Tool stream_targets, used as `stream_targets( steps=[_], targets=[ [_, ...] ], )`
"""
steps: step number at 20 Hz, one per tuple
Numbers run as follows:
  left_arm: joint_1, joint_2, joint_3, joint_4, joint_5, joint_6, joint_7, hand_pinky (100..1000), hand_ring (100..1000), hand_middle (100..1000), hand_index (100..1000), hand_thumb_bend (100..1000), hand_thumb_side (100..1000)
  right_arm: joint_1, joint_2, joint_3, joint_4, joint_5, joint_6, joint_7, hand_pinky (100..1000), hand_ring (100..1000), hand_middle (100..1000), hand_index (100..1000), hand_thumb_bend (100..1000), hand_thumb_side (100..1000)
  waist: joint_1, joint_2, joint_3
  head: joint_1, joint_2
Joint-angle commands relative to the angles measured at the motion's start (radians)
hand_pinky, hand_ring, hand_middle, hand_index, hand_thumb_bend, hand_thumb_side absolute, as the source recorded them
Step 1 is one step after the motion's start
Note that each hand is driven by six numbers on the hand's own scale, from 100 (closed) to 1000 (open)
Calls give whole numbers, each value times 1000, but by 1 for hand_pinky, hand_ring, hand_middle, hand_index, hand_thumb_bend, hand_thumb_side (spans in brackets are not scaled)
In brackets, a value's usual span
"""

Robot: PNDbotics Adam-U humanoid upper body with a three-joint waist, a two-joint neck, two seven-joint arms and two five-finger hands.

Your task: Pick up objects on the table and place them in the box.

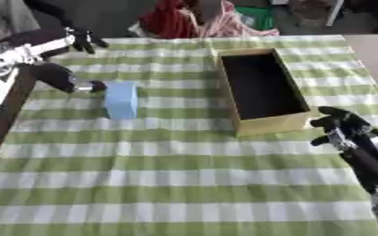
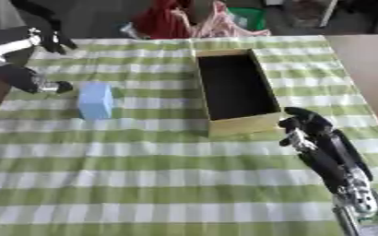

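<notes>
Green-checked tablecloth: blue block lies just beyond left hand, fingers' state unclear; right hand curled, empty, beside box. Box looks empty; nothing placed yet.

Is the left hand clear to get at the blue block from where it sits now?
Probably yes. The left hand hovers above and to the left of the blue block, with only bare tablecloth around. The box stands off to the right, out of the way.
</notes>
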Motion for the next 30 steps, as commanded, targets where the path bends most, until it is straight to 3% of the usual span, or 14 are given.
stream_targets(
  steps=[1,12,16,20,22,23,24,30],
  targets=[
    [-45,-3,-10,62,-62,-33,5,811,799,842,900,558,455,-9,-14,-5,-8,5,-3,5,572,798,616,834,100,527,-1,-18,-3,5,-5],
    [-96,-73,-32,219,-168,-95,-8,794,779,810,896,545,514,-9,-11,-4,-5,4,-3,6,572,797,616,834,100,526,-2,-19,-12,11,-3],
    [-95,-83,-38,238,-186,-112,-17,778,758,778,883,533,496,-9,-10,-4,-4,4,-3,7,572,797,616,834,100,527,-2,-19,-11,11,-3],
    [-92,-89,-40,245,-202,-111,-5,748,698,696,845,399,302,-9,-9,-4,-3,4,-3,7,572,797,616,834,100,526,-3,-18,-11,12,-2],
    [-91,-92,-40,247,-207,-105,9,746,694,690,842,388,301,-9,-9,-4,-3,4,-3,7,572,797,616,834,100,526,-3,-18,-11,12,-2],
    [-91,-92,-41,247,-208,-103,13,726,622,569,801,258,280,-9,-9,-4,-3,4,-3,7,572,797,616,834,100,526,-3,-18,-11,12,-2],
    [-90,-94,-36,246,-204,-96,26,721,606,546,794,232,275,-10,-9,-4,-3,4,-3,7,572,797,616,834,100,526,-4,-18,-11,12,-2],
    [-100,-89,-22,197,-135,-56,86,707,563,481,774,102,244,-10,-9,-5,-2,4,-3,7,572,797,616,834,100,526,-3,-19,-11,14,-2]
  ],
)
